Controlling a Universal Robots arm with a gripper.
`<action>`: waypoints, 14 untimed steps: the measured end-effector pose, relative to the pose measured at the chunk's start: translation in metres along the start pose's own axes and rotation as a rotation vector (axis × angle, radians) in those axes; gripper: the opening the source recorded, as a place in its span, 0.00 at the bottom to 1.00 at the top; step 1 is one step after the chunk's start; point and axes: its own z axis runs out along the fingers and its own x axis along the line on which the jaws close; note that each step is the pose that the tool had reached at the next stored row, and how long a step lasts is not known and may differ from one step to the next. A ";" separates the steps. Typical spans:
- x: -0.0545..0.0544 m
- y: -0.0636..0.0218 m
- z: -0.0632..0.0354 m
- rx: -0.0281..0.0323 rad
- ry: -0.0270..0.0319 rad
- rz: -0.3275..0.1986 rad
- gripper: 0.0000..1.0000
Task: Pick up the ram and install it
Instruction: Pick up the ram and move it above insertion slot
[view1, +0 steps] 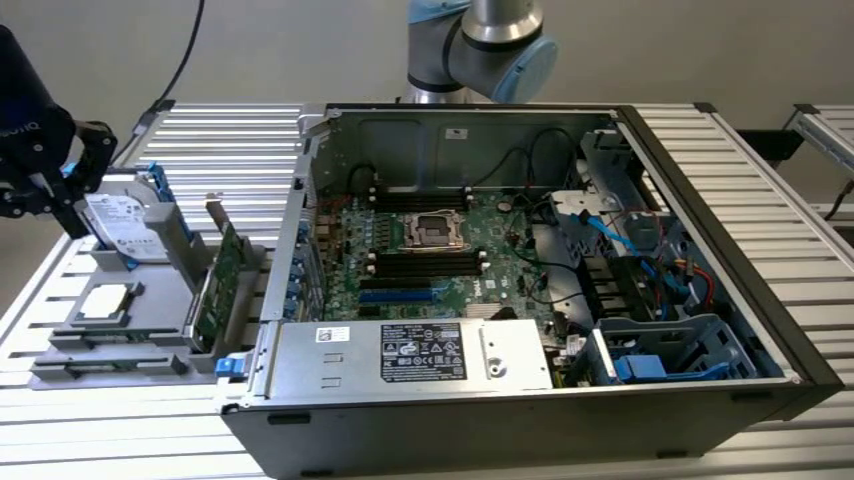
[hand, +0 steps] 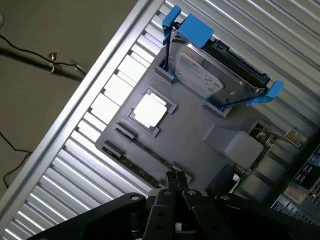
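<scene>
Green ram (hand: 150, 155) stands edge-up in a slot of the grey tray (view1: 54, 340) at the exterior view's left; fingers (hand: 167, 189) pinched together, empty, just off its near end; long axis points toward fingertips.

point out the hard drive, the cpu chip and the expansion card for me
hard drive (hand: 202, 75): wrist view, on its silver top label
cpu chip (hand: 149, 110): wrist view, middle of its metal lid
expansion card (view1: 222, 280): exterior view, on its green board face
</scene>
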 end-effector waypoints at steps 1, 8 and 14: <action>0.000 0.0000 0.0002 0.0005 0.0007 -0.018 0.11; 0.000 -0.0001 0.0016 0.0042 0.0064 -0.146 0.11; 0.000 -0.0001 0.0026 0.0074 0.0112 -0.255 0.11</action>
